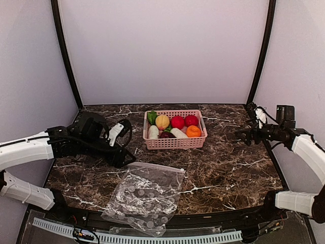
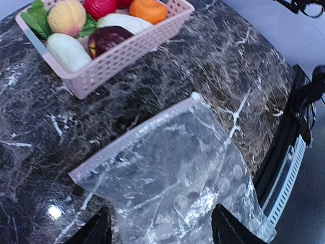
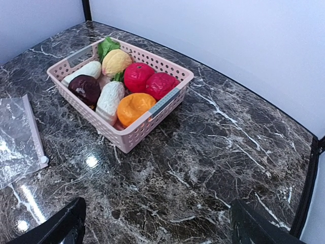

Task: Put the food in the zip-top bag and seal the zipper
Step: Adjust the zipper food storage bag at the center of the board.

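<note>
Between pale lilac-white walls (image 1: pixel 162 51) and two black corner posts (image 1: pixel 65 61) lies a dark brown marble-patterned worktop (image 1: pixel 228 168), glossy and veined with white.

Toward the far edge, about midway along it, stands a pink plastic basket (image 1: pixel 175 144). It is rectangular, with perforated walls. All the food (image 3: pixel 122 84) sits in it: a green leafy piece (image 1: pixel 152 117) in the far left corner, a yellow-peach ball (image 1: pixel 162 121) beside it, then two red balls (image 1: pixel 177 122) along the far wall. Nearer are two smooth white radishes (image 1: pixel 153 132), a dark purple piece (image 1: pixel 165 135) and a dimpled orange (image 1: pixel 193 131) in the near right corner.

The zip-top bag (image 1: pixel 144 195) lies flat near the front edge, left of centre and well apart from the basket. It is clear and crinkly, printed with faint round dots, and nothing is inside it. Its nearest corner overhangs the edge. The zipper (image 2: pixel 133 136), a thin pale strip, runs along the bag's far side, facing the basket; whether it is pressed shut cannot be told.

The left gripper (image 2: pixel 161 229) is close by the bag near the left edge. Its dark fingers are spread apart and grasp nothing. The right gripper (image 3: pixel 157 229) is raised at the right edge, facing the basket, released wide with nothing between its fingers.
</note>
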Robot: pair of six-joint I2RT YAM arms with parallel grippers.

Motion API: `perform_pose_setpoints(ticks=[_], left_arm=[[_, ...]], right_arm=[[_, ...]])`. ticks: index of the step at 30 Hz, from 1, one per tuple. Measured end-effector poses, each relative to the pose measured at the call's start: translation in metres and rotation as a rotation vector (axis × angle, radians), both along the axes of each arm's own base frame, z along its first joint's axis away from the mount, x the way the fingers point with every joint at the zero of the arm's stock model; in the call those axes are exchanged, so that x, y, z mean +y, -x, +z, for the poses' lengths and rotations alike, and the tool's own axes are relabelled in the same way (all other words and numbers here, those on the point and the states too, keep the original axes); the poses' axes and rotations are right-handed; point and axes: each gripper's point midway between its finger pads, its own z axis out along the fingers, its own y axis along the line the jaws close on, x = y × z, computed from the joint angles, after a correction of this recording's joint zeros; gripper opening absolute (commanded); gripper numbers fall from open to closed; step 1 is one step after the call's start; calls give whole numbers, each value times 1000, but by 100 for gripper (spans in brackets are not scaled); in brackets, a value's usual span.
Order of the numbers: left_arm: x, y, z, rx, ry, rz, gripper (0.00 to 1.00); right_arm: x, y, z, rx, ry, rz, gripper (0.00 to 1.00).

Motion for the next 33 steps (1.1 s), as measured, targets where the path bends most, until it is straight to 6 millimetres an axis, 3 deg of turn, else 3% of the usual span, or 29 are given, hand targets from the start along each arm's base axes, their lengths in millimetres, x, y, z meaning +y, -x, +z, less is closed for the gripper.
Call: perform_pose_setpoints(ticks=[4, 8, 12, 17, 21, 26, 29, 33], left_arm=[[-10, 49, -19, 54, -36, -126, 71], [-21, 83, -42, 109, -86, -215, 74], [-30, 110, -82, 192, -204, -279, 74], [-29, 127, -135, 260, -378, -309, 76], [-20, 119, -152, 238, -474, -276, 77], [-6, 94, -164, 176, -629, -209, 77], [0, 70, -159, 101, -699, -159, 78], [26, 33, -151, 1, -811, -57, 79]], right_arm=[[6, 6, -5, 18, -5, 53, 91], [10, 11, -9, 34, -9, 89, 90], [13, 13, -16, 60, -14, 108, 89], [14, 15, -20, 77, -15, 123, 88], [15, 17, -21, 82, -16, 131, 88], [16, 17, -26, 100, -19, 139, 88], [18, 18, -27, 108, -18, 145, 88], [19, 19, -27, 109, -19, 150, 87]])
